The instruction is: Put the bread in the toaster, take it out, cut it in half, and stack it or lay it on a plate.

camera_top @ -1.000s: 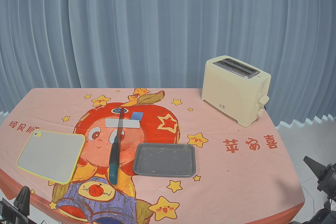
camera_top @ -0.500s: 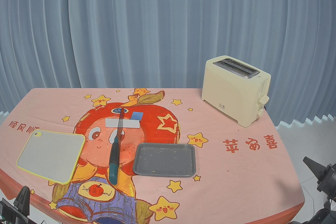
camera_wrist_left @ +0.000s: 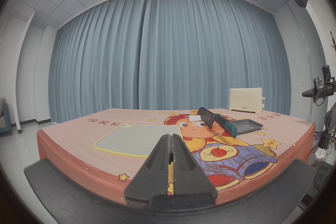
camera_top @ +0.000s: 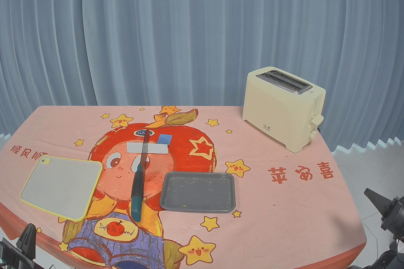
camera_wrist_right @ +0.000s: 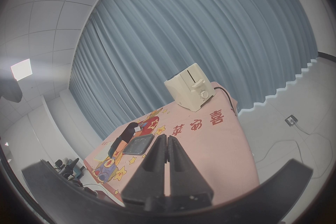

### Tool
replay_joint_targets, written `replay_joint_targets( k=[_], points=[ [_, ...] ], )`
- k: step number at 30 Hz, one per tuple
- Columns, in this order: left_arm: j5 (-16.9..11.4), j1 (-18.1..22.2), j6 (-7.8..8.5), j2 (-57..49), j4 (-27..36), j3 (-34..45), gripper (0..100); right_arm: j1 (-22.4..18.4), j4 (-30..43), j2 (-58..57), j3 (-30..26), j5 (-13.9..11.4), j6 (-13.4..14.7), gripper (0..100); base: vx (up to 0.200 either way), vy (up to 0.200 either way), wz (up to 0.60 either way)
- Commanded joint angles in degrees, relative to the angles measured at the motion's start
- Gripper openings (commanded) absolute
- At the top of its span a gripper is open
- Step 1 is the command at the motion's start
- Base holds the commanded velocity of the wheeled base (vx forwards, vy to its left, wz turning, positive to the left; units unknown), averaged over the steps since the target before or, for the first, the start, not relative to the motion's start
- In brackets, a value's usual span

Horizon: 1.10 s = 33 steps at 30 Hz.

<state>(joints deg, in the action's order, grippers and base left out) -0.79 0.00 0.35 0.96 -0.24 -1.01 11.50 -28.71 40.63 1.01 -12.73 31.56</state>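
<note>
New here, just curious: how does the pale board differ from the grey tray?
The cutting board is pale with a yellow-green edge and no rim; the grey tray is dark with a raised rim. The cutting board lies left of the knife, the grey tray right of it. Both are rounded rectangles lying flat.

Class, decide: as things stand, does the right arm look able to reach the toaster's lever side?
Probably yes: the toaster stands on the table's right, its controls facing the right gripper, nothing standing between them.

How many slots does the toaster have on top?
2. Both run lengthwise in the top of the toaster, side by side: the near slot toward the tray, the far slot toward the curtain.
</note>
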Motion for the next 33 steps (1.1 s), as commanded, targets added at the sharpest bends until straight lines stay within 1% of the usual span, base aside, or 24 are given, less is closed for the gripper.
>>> replay_joint_targets(
  k=[1, 2, 4, 7, 9, 13, 16, 19, 22, 23, 24, 26, 29, 33],
  points=[
    [0.0, 0.0, 0.00, -0.5, 0.0, 1.0, 0, -0.1, -0.1, -0.3, -1.0, 0.0, -0.2, 0, 0.000, 0.000, 0.00],
    [0.0, 0.0, 0.00, -0.5, 0.0, 1.0, 0, -0.1, -0.1, -0.6, -1.0, 0.0, -0.4, 0, 0.000, 0.000, 0.00],
    [0.0, 0.0, 0.00, -0.5, 0.0, 1.0, 0, 0.4, 0.6, -0.8, -1.0, -0.2, -1.9, 0, 0.000, 0.000, 0.00],
    [0.0, 0.0, 0.00, -0.5, 0.0, 1.0, 0, 1.2, 3.5, -0.5, -1.0, -0.7, -3.2, 0, 0.000, 0.000, 0.00],
    [0.0, 0.0, 0.00, -0.5, 0.0, 1.0, 0, 1.5, 3.3, -0.6, -1.0, -0.6, -4.0, 0, 0.000, 0.000, 0.00],
    [0.0, 0.0, 0.00, -0.5, 0.0, 1.0, 0, 1.3, 2.4, -0.6, -0.2, -0.6, -4.3, 0, 0.000, 0.000, 0.00],
    [0.0, 0.0, 0.00, -0.5, 0.0, 1.0, 0, 1.3, 3.0, 1.6, 2.6, -0.5, -4.5, 0, 0.000, 0.000, 0.00],
    [0.0, 0.0, 0.00, -0.5, 0.0, 1.0, 0, 1.2, 3.0, 6.7, 4.3, -0.5, -6.8, 0, 0.000, 0.000, 0.00],
    [0.0, 0.0, 0.00, -0.5, 0.0, 1.0, 0, 1.7, 3.1, 10.9, 3.6, -0.5, -8.6, 0, 0.000, 0.000, 0.00],
    [0.0, 0.0, 0.00, -0.5, 0.0, 1.0, 0, 1.7, 3.1, 11.1, 3.6, -0.5, -8.8, 0, 0.000, 0.000, 0.00],
    [0.0, 0.0, 0.00, -0.5, 0.0, 1.0, 0, 1.9, 3.0, 13.9, 3.1, -0.5, -10.6, 0, 0.000, 0.000, 0.00],
    [0.0, 0.0, 0.00, -0.5, 0.0, 1.0, 0, 1.9, 2.3, 15.4, 2.9, -0.5, -12.1, 0, 0.000, 0.000, 0.00],
    [0.0, 0.0, 0.00, -0.5, 0.0, 1.0, 0, 2.0, 2.3, 14.9, 3.8, -0.7, -12.1, 0, 0.000, 0.000, 0.00],
    [0.0, 0.0, 0.00, -0.5, 0.0, 1.0, 0, 3.4, 2.3, 13.9, 3.6, -0.8, -12.2, 0, 0.000, 0.000, 0.00]
  ],
)
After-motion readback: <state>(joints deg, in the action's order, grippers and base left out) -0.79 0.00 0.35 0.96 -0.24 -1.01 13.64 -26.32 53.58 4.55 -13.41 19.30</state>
